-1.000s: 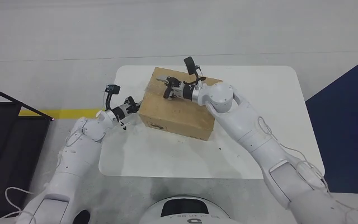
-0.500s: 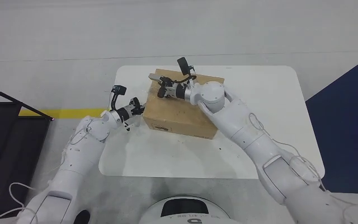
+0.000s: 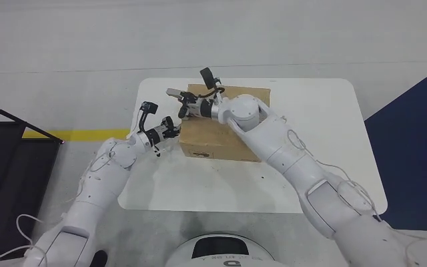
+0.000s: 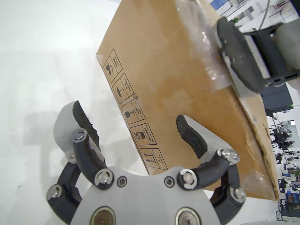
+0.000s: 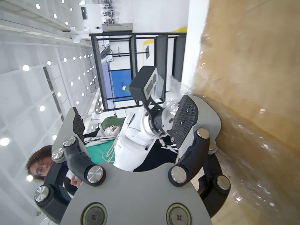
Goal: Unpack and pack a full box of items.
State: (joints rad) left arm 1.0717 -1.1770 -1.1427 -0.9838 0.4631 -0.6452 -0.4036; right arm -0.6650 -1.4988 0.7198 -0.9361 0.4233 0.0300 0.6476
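While the box [image 3: 208,137] sits closed on the white table [image 3: 313,100], toward its far middle, both my arms are at its left end.

Left claw [image 4: 127,112]: wide open, nothing in it. It's low at the box's left side face, the one with the printed handling symbols [image 4: 126,94]. One finger [image 4: 192,139] lies over that cardboard face, the other over bare table just beside the box. Can't tell if the cardboard-side finger actually touches.

Right claw [image 5: 131,104]: also wide open, gripping nothing. It's up at the far left top edge of the box, above my left claw. One pad [image 5: 185,120] lies against the edge where the clear tape [image 4: 199,36] wraps over. The other finger is out in free air, off the box.

Tape is wrinkled and glossy along that top edge and runs a little way down the side face. Box flaps are shut and the seam is taped. Cardboard along the top edge looks ragged past the tape, on the side nearer my left claw.
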